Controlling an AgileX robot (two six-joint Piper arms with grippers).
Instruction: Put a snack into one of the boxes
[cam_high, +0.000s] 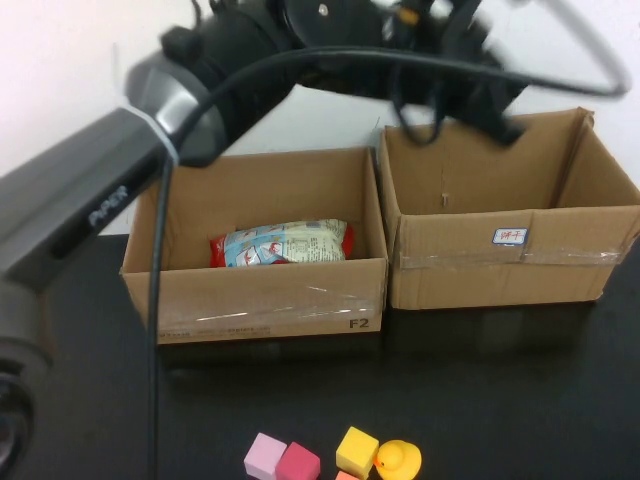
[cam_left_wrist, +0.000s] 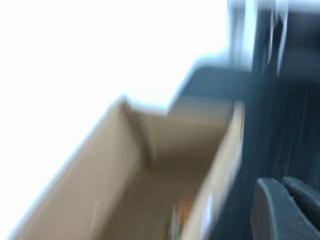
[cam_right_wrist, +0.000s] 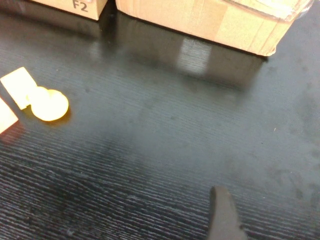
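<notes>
Cardboard left box (cam_high: 255, 300) holds snack (cam_high: 281, 243); left gripper (cam_high: 470, 95), fingers closed and empty, above right box (cam_high: 510, 255). Right gripper (cam_right_wrist: 222, 215) high over table (cam_right_wrist: 165, 150), parted. Next: retract.
</notes>
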